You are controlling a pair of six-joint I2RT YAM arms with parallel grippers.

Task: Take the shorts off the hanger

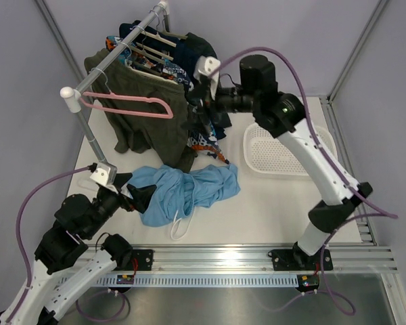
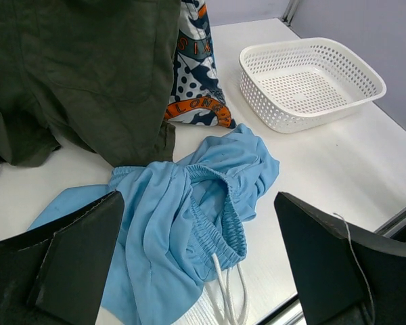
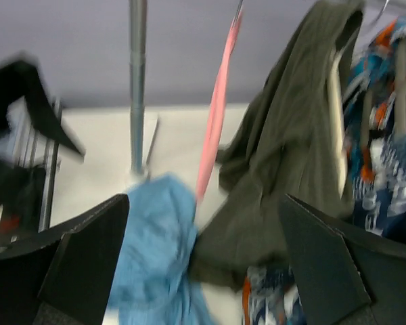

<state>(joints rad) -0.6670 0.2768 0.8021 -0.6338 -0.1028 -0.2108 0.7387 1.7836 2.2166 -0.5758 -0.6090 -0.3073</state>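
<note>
Top: light-blue shorts (image 1: 189, 189) lie heaped on desk (image 1: 277, 210); pink hanger (image 1: 132, 103) hangs bare on rail (image 1: 88, 73).
L wrist: my left tool (image 2: 199, 261) gapes empty over them.
R wrist: right tool (image 3: 203, 264) gapes empty, facing olive garment (image 3: 277, 156). If that's next, I'd pinch its hem & pull slow.

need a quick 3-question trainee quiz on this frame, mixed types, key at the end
1. True or false: the pink hanger carries a garment.
2. The light blue shorts are: A) hanging, B) lying on the table, C) held by an arm.
3. Fill in: the jaws of the left gripper and the right gripper are both ____.

Key: 1 false; 2 B; 3 open.
</note>
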